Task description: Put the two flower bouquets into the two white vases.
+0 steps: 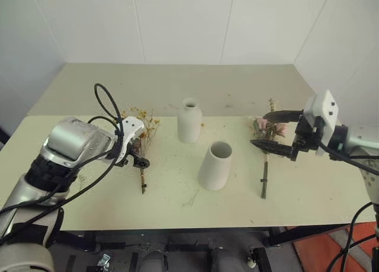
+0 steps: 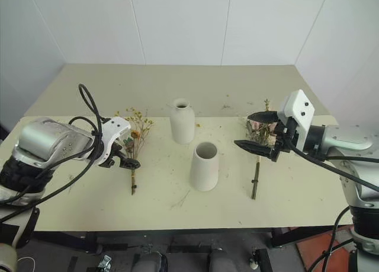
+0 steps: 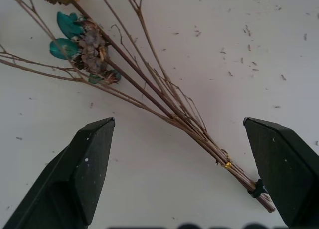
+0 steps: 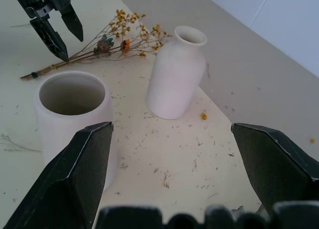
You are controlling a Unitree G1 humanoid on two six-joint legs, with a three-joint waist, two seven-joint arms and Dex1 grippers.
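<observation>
Two white vases, two bouquets flat on table, both grippers' jaws wide, empty

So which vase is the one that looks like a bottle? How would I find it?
Look at the pale table and find the two white vases standing near its middle. The bottle-shaped vase is the one farther back, toward the wall. It has rounded shoulders and a narrow neck, while its neighbour, the cone vase, stands nearer the front edge and has a wide open mouth.
</observation>
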